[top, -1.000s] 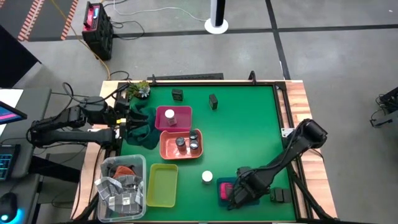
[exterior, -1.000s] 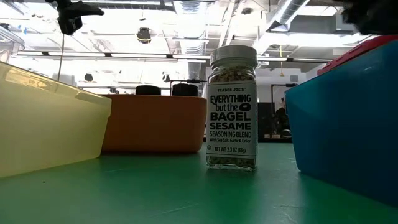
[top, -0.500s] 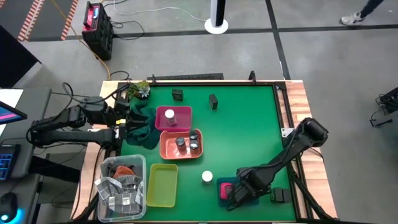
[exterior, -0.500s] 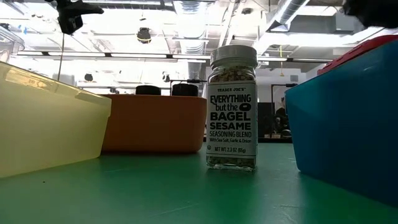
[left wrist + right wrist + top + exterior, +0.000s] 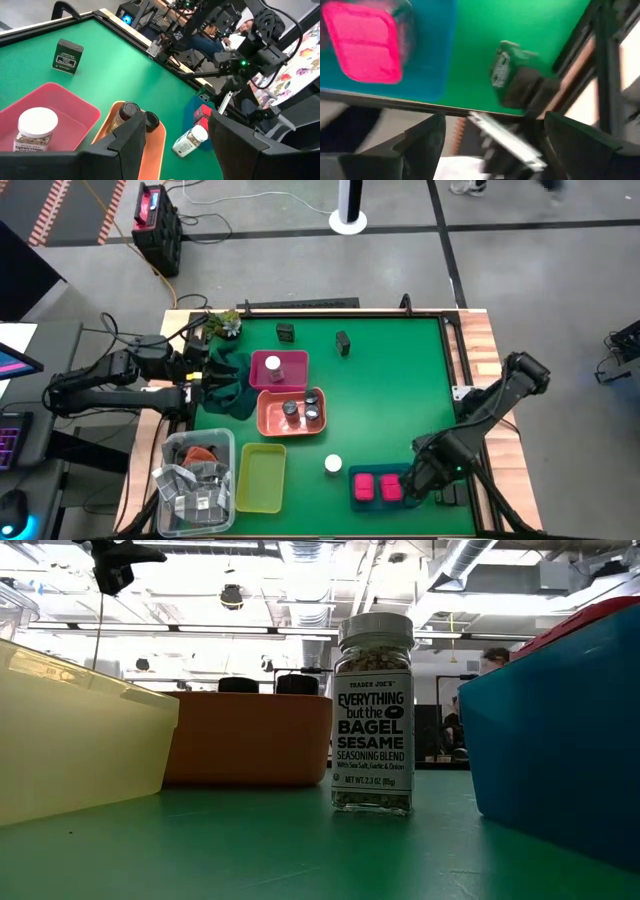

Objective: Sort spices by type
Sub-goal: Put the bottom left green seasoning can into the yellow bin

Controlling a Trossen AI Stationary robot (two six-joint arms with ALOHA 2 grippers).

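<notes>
Two bright pink boxes [image 5: 374, 487] lie side by side in the blue tray [image 5: 357, 474] at the near edge of the green table [image 5: 400, 390]. The right gripper [image 5: 415, 485] hangs just beside that tray, fingers spread and holding nothing. A white-capped jar [image 5: 333, 465] stands on the mat just left of the blue tray. Farther from it, three dark-lidded jars [image 5: 301, 412] sit in the orange tray [image 5: 270, 420], another white-capped jar [image 5: 273, 364] in the pink tray [image 5: 293, 374], and two dark boxes [image 5: 314, 337] beyond. The left gripper [image 5: 205, 372] waits at the far-left edge, fingers apart and empty.
</notes>
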